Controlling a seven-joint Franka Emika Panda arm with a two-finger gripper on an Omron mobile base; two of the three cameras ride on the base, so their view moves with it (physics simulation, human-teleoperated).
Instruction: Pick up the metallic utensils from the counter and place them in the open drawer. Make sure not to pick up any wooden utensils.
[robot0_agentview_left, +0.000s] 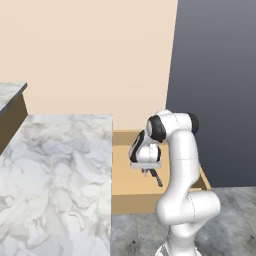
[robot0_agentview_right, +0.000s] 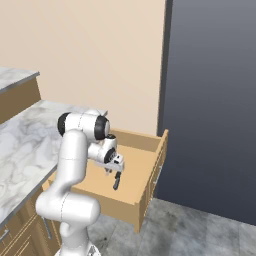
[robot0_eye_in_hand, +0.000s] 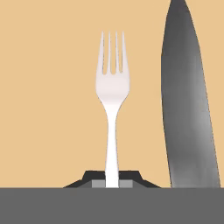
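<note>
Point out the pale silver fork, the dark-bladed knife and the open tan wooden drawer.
Pale silver fork (robot0_eye_in_hand: 112, 89): hand view, on its neck just below the tines.
Dark-bladed knife (robot0_eye_in_hand: 186, 105): hand view, mid-blade.
Open tan wooden drawer (robot0_agentview_right: 120, 206): right base view, on its near side wall.

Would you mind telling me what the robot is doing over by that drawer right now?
The white arm's gripper is shut on the handle of a pale silver fork, holding it over the open light-tan wooden drawer. A knife with a dark pointed blade shows beside the fork against the drawer's floor. The fork has not been let go yet.
</note>
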